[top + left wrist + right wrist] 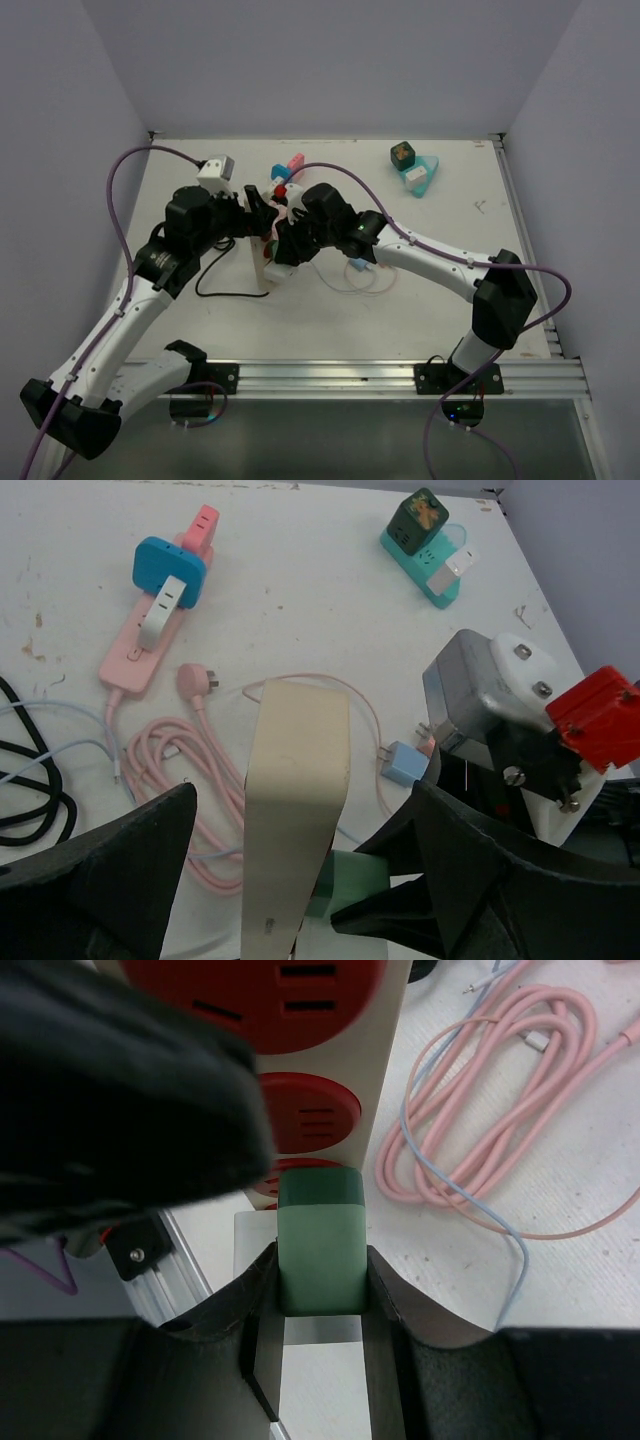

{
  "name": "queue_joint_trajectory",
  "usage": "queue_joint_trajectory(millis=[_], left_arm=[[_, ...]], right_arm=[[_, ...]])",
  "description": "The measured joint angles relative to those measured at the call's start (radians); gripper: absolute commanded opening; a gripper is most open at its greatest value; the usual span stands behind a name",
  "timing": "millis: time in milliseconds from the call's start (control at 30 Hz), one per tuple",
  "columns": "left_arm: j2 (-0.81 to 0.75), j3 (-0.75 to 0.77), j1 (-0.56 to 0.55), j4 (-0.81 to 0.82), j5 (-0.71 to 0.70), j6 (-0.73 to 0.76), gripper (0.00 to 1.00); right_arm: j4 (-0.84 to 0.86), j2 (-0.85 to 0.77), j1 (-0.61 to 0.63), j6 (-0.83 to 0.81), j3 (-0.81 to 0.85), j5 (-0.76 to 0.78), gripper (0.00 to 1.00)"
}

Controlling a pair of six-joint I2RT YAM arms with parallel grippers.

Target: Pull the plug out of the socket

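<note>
The socket is a cream strip standing on edge with red round outlets on one face. In one of its outlets sits a green plug, also visible sticking out of the strip's right side in the left wrist view. My right gripper is shut on the plug, one finger pressed on each side. My left gripper is open, and its fingers straddle the strip with a gap on the left side. From above, both grippers meet at the strip, the left gripper from the left and the right gripper from the right.
A pink power strip with a blue adapter lies behind, and a coiled pink cable lies beside the socket. A teal strip with a dark green cube is at the back right. A small blue charger and a black cable lie nearby.
</note>
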Motion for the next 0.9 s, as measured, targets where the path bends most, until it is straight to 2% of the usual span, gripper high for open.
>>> queue_joint_trajectory(millis=[233,433,467,500,533,567,633,667,900], left_arm=[[-0.040,-0.161,0.000,0.085,0.012,-0.023,0.80],[-0.047,-0.232,0.000,0.129,0.026,-0.016,0.57],[-0.047,-0.238,0.000,0.138,0.032,-0.015,0.52],[-0.045,-0.242,0.000,0.148,0.038,-0.014,0.38],[-0.043,-0.245,0.000,0.159,0.047,-0.012,0.30],[-0.041,-0.246,-0.004,0.162,0.045,0.008,0.15],[-0.039,-0.250,-0.005,0.166,0.045,0.014,0.03],[-0.039,-0.252,-0.006,0.168,0.042,0.018,0.00],[-0.043,-0.253,-0.014,0.179,0.014,0.069,0.00]], right_arm=[[0.005,0.000,0.000,0.058,0.000,-0.038,0.00],[0.005,0.000,0.000,0.087,0.000,-0.056,0.00],[0.005,0.000,0.000,0.090,0.000,-0.056,0.00],[0.005,0.000,0.000,0.094,0.000,-0.058,0.00],[0.006,0.000,0.000,0.097,0.000,-0.059,0.00],[0.006,0.000,0.000,0.099,0.000,-0.059,0.00],[0.003,0.000,-0.002,0.103,0.000,-0.063,0.00],[0.003,0.000,-0.002,0.103,0.000,-0.063,0.00],[0.003,-0.003,-0.002,0.105,0.000,-0.062,0.00]])
